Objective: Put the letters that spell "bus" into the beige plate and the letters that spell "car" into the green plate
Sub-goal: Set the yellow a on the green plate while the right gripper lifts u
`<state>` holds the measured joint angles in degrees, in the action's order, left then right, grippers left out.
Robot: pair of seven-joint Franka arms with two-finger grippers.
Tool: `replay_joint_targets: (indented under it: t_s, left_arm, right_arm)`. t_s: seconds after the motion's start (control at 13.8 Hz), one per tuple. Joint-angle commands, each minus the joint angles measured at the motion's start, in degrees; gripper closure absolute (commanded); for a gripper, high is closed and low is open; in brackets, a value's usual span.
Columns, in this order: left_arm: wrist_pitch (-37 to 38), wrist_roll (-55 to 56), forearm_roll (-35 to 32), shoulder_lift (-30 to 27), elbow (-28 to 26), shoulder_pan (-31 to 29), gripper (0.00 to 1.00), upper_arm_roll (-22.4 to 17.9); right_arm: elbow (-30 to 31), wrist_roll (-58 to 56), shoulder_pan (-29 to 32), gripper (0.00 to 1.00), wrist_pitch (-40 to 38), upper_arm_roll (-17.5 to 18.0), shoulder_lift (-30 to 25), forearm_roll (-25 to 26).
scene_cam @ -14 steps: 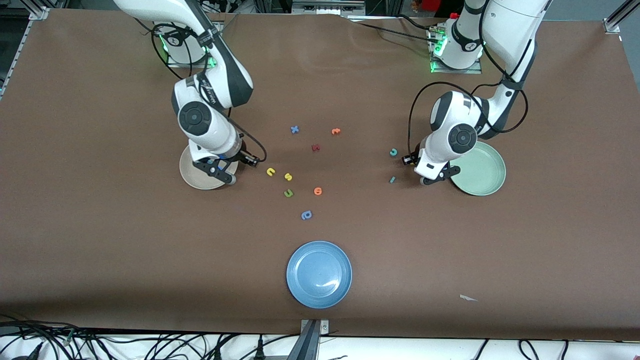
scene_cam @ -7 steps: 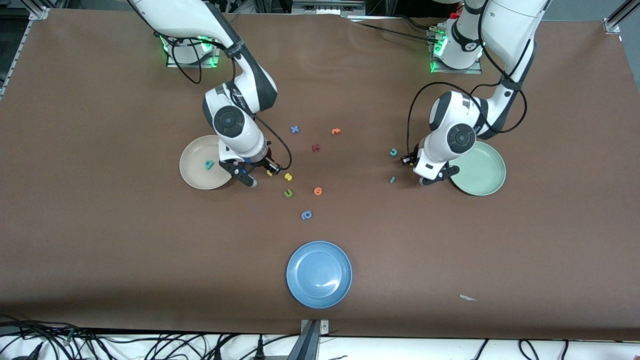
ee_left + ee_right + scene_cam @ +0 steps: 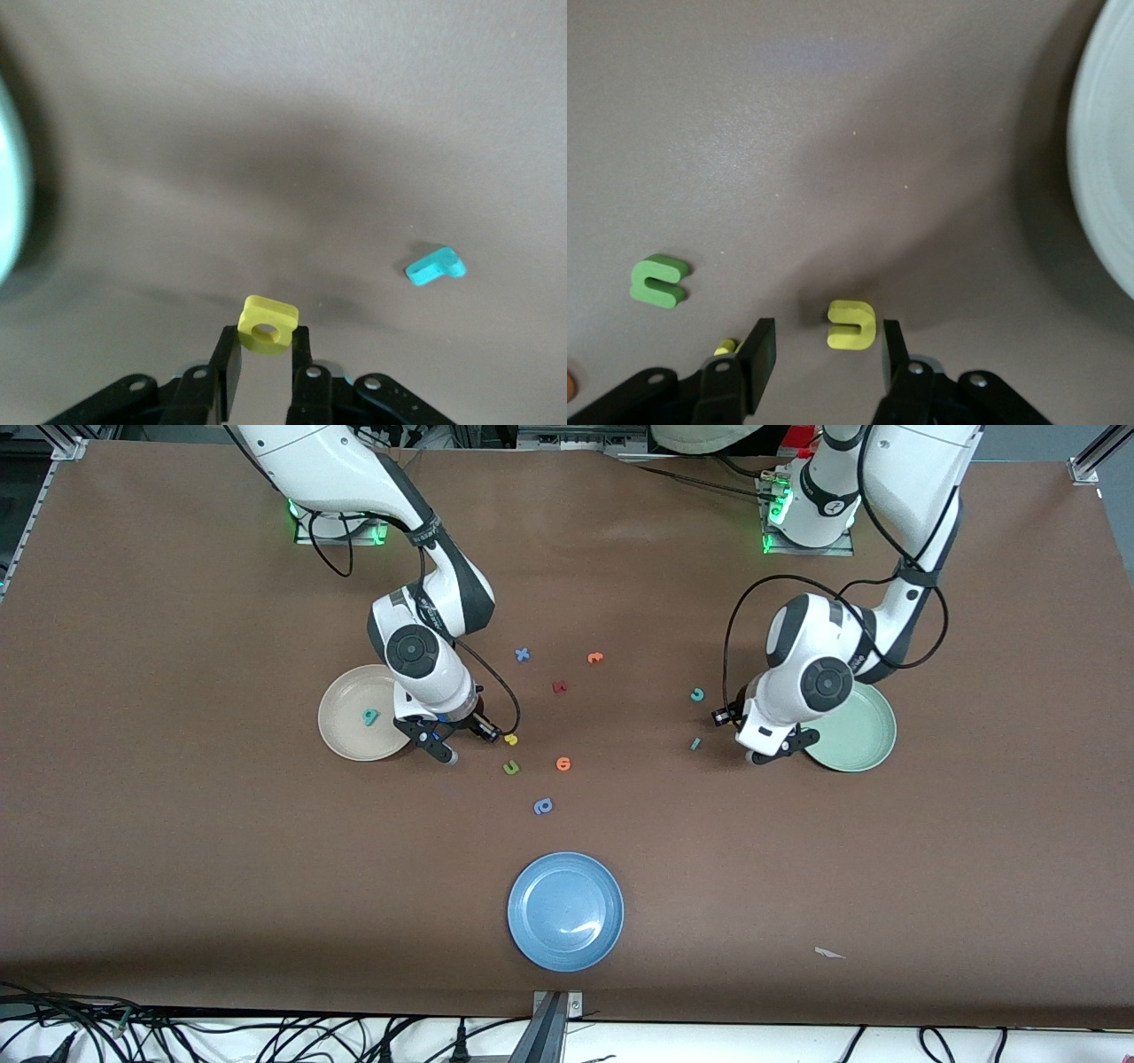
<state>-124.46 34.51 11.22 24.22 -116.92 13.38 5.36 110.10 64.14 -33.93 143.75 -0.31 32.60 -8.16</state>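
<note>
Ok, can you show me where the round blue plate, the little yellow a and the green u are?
round blue plate (image 3: 532,948): front view, its rim.
little yellow "a" (image 3: 268,325): left wrist view, its face by the hole.
chunky green "u" (image 3: 658,280): right wrist view, its middle.

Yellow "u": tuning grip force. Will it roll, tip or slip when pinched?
Likely no rolling: the yellow "u" lies flat. Tiny and chunky, it probably weighs little, so one-sided contact may shove it. Matte sides likely grip well.

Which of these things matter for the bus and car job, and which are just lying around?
Job: beige plate holding teal b; yellow u at right tool; yellow s; yellow a in left tool; teal c; teal r; green plate.
Lying about: green u, orange letters, blue x, red letter, blue letter, blue plate.
</note>
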Motion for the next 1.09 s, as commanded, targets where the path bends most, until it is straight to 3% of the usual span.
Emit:
replay_joint_targets:
  t_s: [0.0,0.29,0.43,0.51,0.8,0.94,1.01]
  left_arm:
    - [12.28,-5.57,0.3,-0.32,6.25,-5.62,0.86,-0.17]
    - [17.85,-16.9,-9.61,-1.46,6.53,-15.73,0.86,0.0]
    - [17.85,-21.75,-13.31,-0.59,6.0,-19.78,0.86,0.09]
    - [17.68,-22.46,-15.16,0.64,6.0,-21.01,0.86,0.09]
    - [14.34,-22.47,-17.64,5.56,5.91,-23.04,0.84,0.09]
    - [13.99,-22.47,-17.72,6.79,5.91,-23.22,0.78,0.09]
    - [13.2,-22.47,-17.72,7.06,5.91,-23.57,0.68,0.09]
  right_arm:
    - [-0.59,0.63,-0.44,0.43,1.54,-0.31,1.33,0.25]
    - [0.11,0.63,-0.44,0.44,2.68,-0.4,2.21,0.34]
    - [0.72,0.63,-0.53,0.53,2.68,-0.4,2.12,0.34]
    - [0.73,0.55,-0.53,0.58,2.68,-0.4,2.12,0.34]
    - [2.13,0.55,-0.61,0.63,2.33,-0.4,1.42,0.34]
    - [2.13,0.37,-0.61,0.78,2.15,-0.4,1.16,0.34]
    - [2.05,-0.06,-0.53,0.81,1.54,-0.48,0.63,0.34]
